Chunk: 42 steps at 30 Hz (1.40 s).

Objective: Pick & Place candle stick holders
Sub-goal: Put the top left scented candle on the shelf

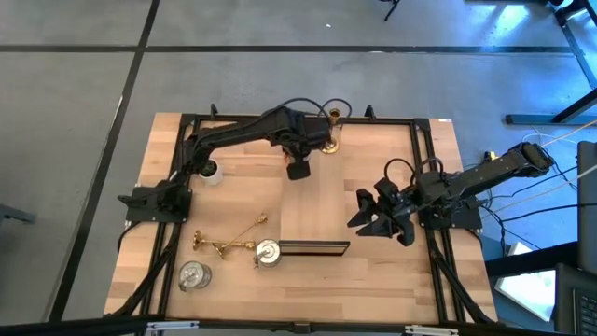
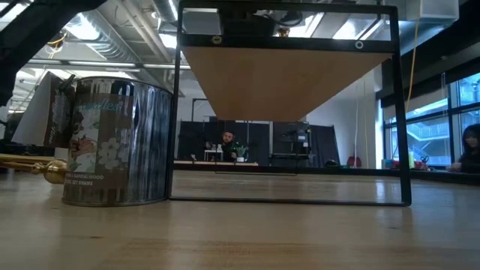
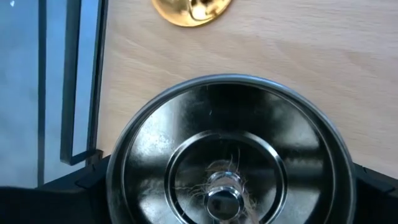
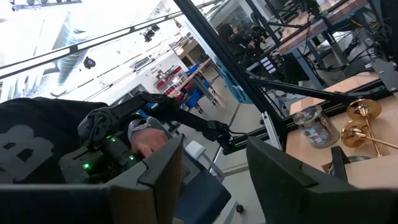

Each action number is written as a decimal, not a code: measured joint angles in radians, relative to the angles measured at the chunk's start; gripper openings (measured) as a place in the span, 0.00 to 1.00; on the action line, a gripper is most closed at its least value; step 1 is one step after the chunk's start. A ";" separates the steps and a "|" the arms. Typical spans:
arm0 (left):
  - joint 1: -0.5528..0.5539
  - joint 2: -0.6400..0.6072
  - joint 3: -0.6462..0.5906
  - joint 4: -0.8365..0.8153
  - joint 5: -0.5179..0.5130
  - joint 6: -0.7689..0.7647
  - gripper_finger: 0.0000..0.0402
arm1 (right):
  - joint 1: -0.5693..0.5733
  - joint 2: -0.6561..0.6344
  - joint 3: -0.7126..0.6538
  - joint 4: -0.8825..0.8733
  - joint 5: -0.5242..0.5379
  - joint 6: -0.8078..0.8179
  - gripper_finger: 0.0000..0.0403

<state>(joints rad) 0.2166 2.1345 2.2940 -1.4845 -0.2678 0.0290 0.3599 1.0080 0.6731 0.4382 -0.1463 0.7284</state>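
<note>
Left wrist view: the left claw stands wide, its fingers seemingly pressed on both sides of a silver cup. A gold holder sits just beyond the claw. Best to lower straight down, release only once the cup rests flat on the table, then lift clear without nudging the gold holder. The cup's underside is hidden, so I cannot tell whether it is resting on the table. The right claw waits aside, half open and empty.

label on silvery cup | small print at its lower edge, words not legible | large pale "B" on dark clothing
</note>
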 joint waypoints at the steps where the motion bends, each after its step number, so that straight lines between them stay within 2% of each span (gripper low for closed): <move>1: 0.004 0.000 0.000 0.000 0.004 -0.005 0.94 | 0.000 0.000 0.000 -0.003 0.000 0.000 0.45; 9: 0.023 0.000 0.000 0.000 0.121 -0.011 0.94 | 0.000 0.000 0.000 -0.008 -0.014 0.000 0.45; 23: 0.023 0.000 0.000 -0.007 0.115 -0.023 0.95 | 0.000 0.000 0.000 -0.009 -0.015 0.000 0.45; 31: 0.030 -0.023 -0.002 -0.026 0.149 -0.031 0.95 | 0.000 0.000 0.000 -0.009 -0.015 0.000 0.45; 42: 0.032 -0.052 -0.001 -0.017 0.131 -0.025 0.95 | -0.006 0.000 -0.001 -0.009 -0.014 -0.003 0.45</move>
<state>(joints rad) 0.2489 2.0826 2.2929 -1.5014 -0.1367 0.0042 0.3534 1.0080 0.6724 0.4289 -0.1608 0.7250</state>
